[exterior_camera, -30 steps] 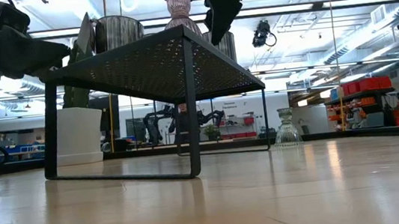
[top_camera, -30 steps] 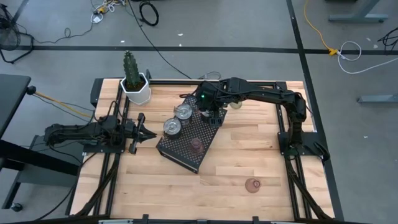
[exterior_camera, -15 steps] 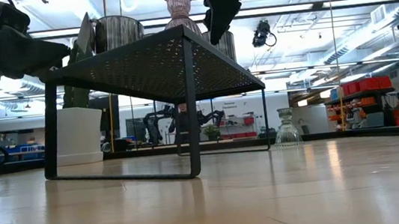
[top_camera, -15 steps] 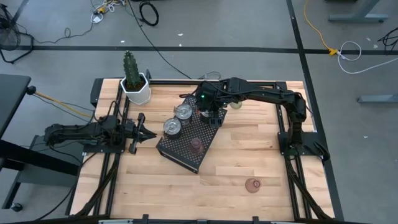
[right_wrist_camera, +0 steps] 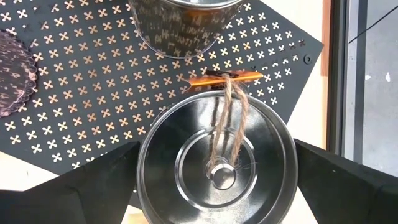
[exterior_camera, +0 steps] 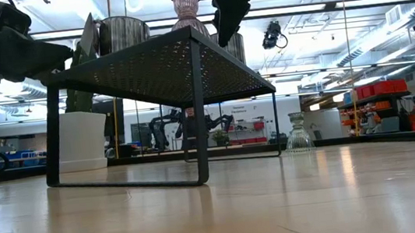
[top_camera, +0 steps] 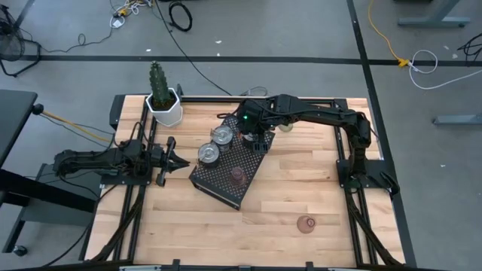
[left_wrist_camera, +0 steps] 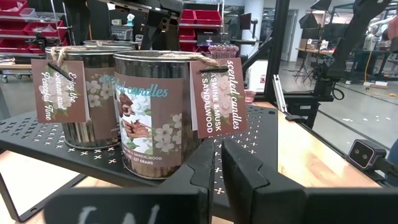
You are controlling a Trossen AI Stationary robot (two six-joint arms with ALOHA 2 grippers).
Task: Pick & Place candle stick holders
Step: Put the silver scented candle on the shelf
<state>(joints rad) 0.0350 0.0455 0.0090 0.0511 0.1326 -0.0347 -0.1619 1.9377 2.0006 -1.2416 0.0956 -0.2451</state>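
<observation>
Nothing has shifted since the earlier frames. Your right gripper (right_wrist_camera: 214, 180) hangs spread wide around a lidded silver tin (right_wrist_camera: 216, 153) on the black tray (top_camera: 226, 181), frame centre; the left gripper (top_camera: 172, 160), pressed together, waits at left. Smooth metal looks slippery and rigid: clamp its sides.

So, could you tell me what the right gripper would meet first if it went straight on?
Most likely the lidded silver tin on the black tray; the open right gripper straddles it already.

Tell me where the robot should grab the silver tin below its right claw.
Its round side wall, from straight above. The silver tin stands upright, and the open right gripper has a finger on either side; the lid knob is small and tied with twine.
</observation>
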